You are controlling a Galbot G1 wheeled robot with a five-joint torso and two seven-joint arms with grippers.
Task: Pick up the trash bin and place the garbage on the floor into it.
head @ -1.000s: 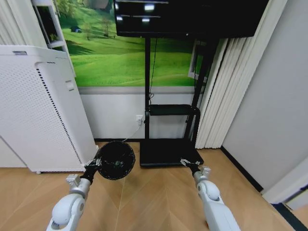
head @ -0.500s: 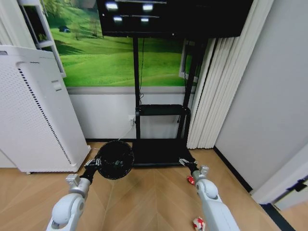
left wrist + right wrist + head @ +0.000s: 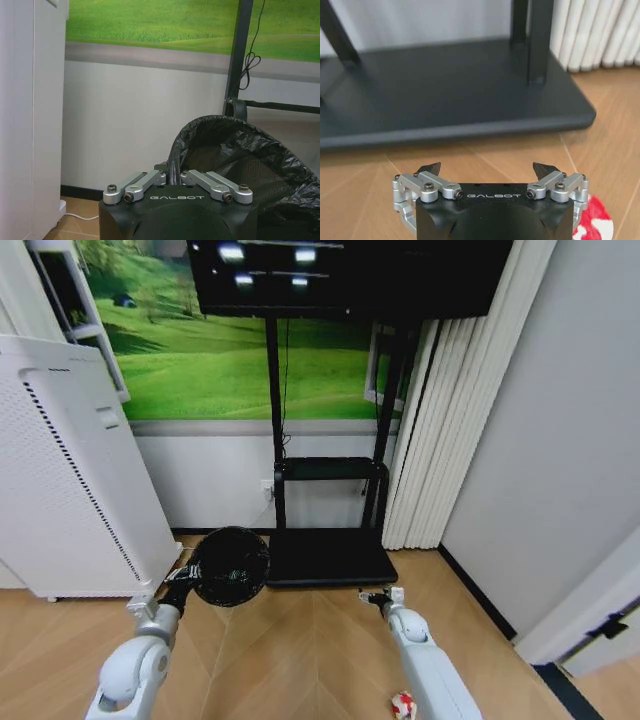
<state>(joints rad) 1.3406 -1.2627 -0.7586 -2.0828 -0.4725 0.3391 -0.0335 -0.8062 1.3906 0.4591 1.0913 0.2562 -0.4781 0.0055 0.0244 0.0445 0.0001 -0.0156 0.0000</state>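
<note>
Herringbone wood floor (image 3: 300,660) runs to a black TV stand base (image 3: 328,556). 1 red-and-white wad (image 3: 402,705) lies near, right of centre, just beside the released right hand (image 3: 487,172). Left hand (image 3: 172,176) is clenched on the small black mesh trash bin (image 3: 230,566).
</note>
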